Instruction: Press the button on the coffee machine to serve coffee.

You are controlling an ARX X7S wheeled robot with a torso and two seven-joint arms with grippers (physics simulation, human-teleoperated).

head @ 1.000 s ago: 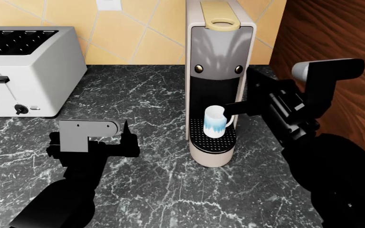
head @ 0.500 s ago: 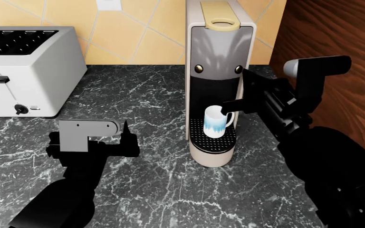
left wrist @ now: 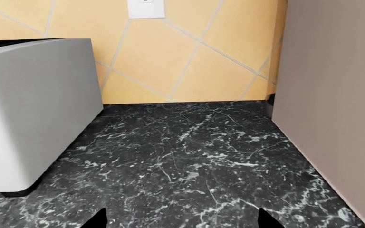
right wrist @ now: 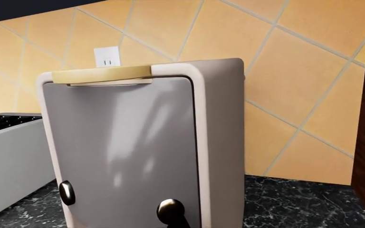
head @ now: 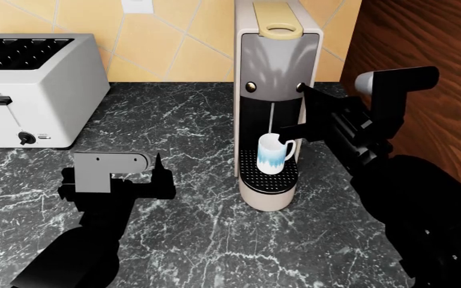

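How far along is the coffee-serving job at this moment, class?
Done: a mug stands on the drip tray of the coffee machine. In hand: the right gripper is at the machine's right-hand button, and a thin stream runs into the mug, so the press looks made. Left: filling and drawing the arm back. The left gripper hovers idle over the counter.
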